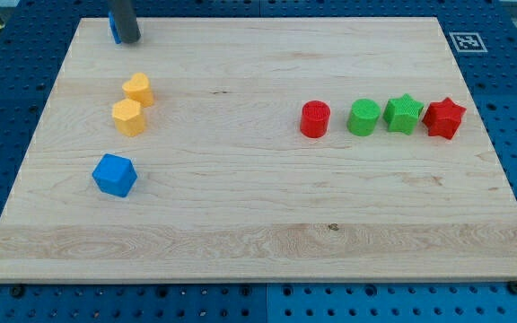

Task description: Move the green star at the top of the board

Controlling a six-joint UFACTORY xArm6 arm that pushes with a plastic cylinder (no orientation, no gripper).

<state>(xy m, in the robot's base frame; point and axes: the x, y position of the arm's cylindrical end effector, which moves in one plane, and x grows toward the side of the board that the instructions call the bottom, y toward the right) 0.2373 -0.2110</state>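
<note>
The green star point(403, 114) lies at the view's right, in a row between a green cylinder point(363, 117) on its left and a red star point(444, 117) on its right. A red cylinder point(314, 118) ends the row on the left. My tip point(129, 40) is at the view's top left corner of the board, far from the green star. A blue block point(114, 29) is partly hidden just behind the rod.
Two yellow blocks point(137, 90) point(127, 117) sit close together at the view's left. A blue cube point(115, 175) lies below them. A marker tag point(467, 41) is off the board's top right corner.
</note>
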